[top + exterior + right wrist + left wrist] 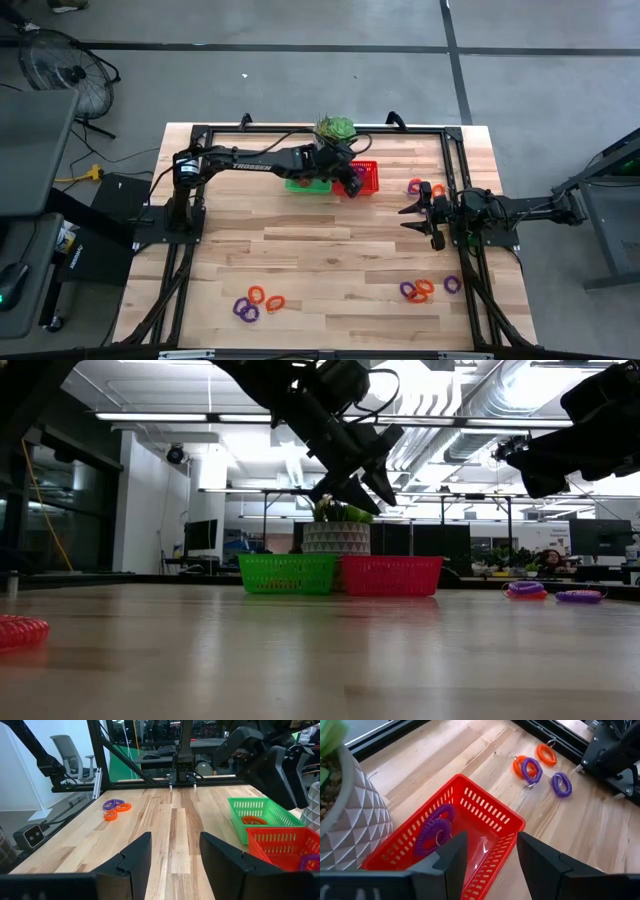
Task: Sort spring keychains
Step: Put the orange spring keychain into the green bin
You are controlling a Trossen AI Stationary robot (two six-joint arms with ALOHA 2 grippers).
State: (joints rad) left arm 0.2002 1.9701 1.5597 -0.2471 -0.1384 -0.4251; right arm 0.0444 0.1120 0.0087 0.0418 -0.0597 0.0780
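Right — I see two purple spring keychains (436, 831), ribbed plastic coils, lying inside the red mesh basket (492, 817), which sits touching the green mesh basket (306, 183) at the far middle of the table. An orange coil (254, 820) rests in the green one. More orange and purple coils lie loose on the wood: a cluster (258, 302) near the front left, another (425, 289) at the front right, and a few (415, 186) beside the right arm.

My left gripper (347, 177) hangs above the red basket with its dark fingers (456, 855) spread apart and nothing between them. My right gripper (412, 219) waits over bare table at the right, fingers also parted, holding nothing.

Behind the baskets stands a white faceted planter (347, 815) with a green plant. The table (330, 260) is pale planked wood in a black frame — beyond it, a grey floor, a fan (55, 65) and an open office room.
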